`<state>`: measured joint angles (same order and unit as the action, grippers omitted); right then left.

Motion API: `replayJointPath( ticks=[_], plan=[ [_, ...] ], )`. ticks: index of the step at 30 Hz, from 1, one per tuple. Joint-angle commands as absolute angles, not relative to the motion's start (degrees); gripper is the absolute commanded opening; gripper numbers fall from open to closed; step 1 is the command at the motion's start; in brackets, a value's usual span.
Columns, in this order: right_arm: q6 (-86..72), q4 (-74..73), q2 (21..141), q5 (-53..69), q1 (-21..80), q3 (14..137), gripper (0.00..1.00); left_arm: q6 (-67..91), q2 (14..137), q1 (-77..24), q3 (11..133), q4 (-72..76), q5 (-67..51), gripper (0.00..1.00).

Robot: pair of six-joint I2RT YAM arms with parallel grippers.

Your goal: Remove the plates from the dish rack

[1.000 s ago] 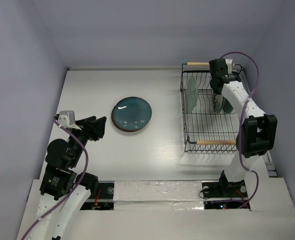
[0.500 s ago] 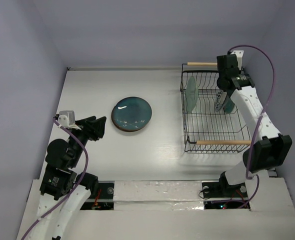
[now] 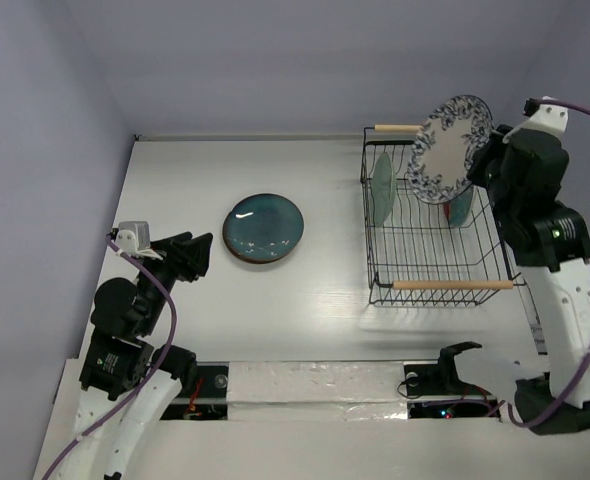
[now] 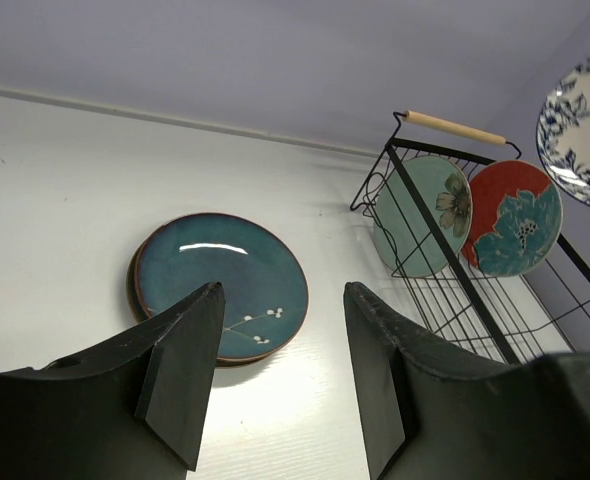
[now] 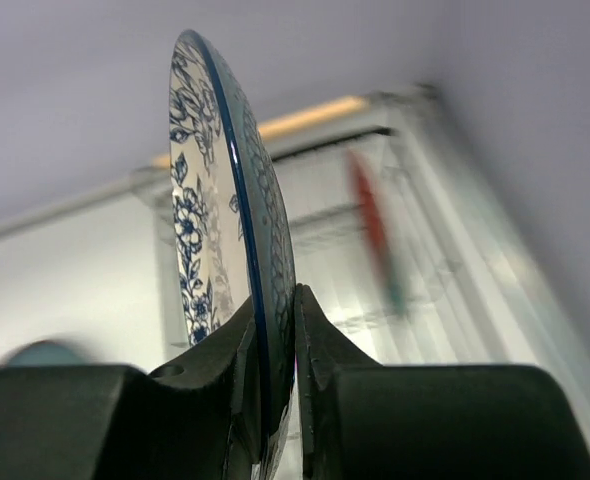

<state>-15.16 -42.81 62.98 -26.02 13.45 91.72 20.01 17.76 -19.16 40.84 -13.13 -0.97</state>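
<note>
On the white bench (image 3: 315, 320) the teal plate (image 3: 264, 228) lies unloaded. The right hand (image 5: 275, 300), clamped on the blue-floral plate (image 3: 447, 150), has just lifted it clear of the dish rack (image 3: 430, 285); seemingly two remain. The left hand (image 4: 280, 370) gapes, empty.
</note>
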Motion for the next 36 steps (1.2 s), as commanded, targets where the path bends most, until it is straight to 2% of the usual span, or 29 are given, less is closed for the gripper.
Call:
replayJointPath(
  ticks=[1,5,8,15,25,36],
  plan=[
    [-25.02,-21.73,61.17,-3.05,18.26,86.50,0.00,20.13,17.75,-19.42,41.22,-11.16,-0.53,0.48],
    [-30.04,-11.37,67.31,-0.35,26.62,83.59,0.00,20.04,17.58,-19.42,41.31,-11.16,-0.53,0.48],
    [-36.37,-0.75,73.46,7.20,31.27,80.16,0.00,20.04,16.96,-19.42,41.22,-10.99,1.22,0.48],
    [-44.20,10.63,88.38,5.36,39.63,81.56,0.00,20.04,17.49,-18.90,41.04,-10.81,0.88,0.48],
    [-50.62,18.19,103.79,2.73,42.01,80.78,0.00,19.95,17.58,-18.90,40.87,-10.63,0.62,0.48],
    [-56.25,23.12,107.40,0.35,42.01,77.35,0.00,20.04,18.10,-18.90,40.78,-10.55,0.26,0.48]
  ],
)
